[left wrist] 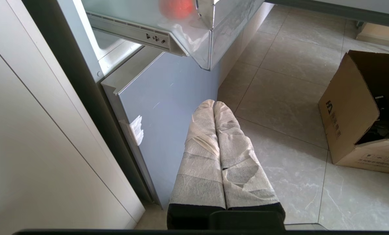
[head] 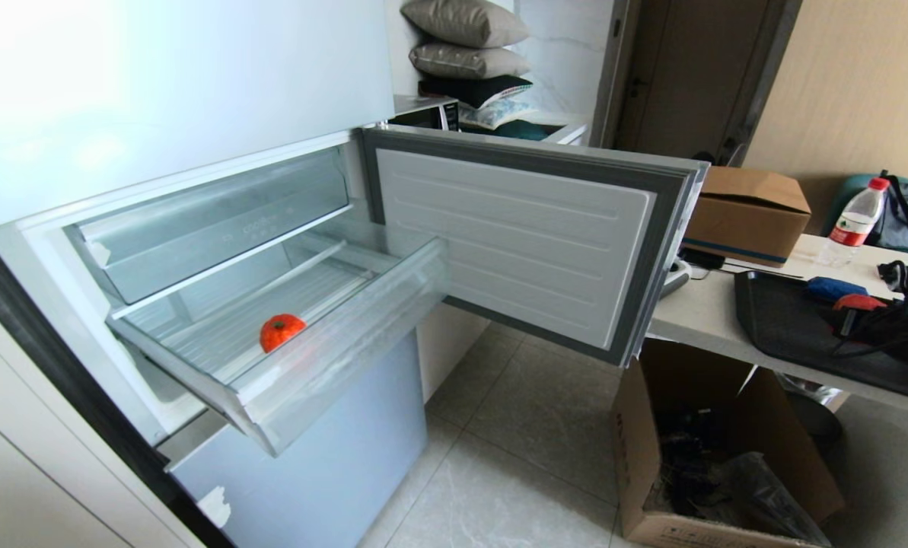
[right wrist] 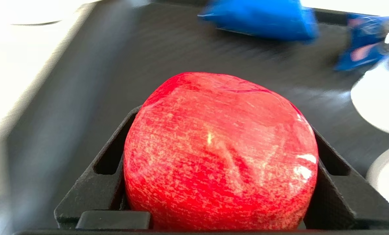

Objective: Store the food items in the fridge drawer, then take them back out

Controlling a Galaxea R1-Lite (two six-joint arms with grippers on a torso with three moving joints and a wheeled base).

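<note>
Red speckled apple (right wrist: 220,153) clamped in right gripper (right wrist: 218,169) jaws above black tray (right wrist: 93,81); carry level to clear plastic drawer (head: 347,335), set beside orange tangerine (head: 280,332); left gripper (left wrist: 215,107) jaws shut, parked.

From my seat almost nothing reads. The upper clear bin (head: 218,221) in the fridge carries embossed lettering, too faint for me to spell out. The cardboard box (left wrist: 347,114) on the floor shows a dark printed logo and a line of small characters down its side (I can't make them out). The water bottle (head: 853,221) wears a red label, illegible.
</note>
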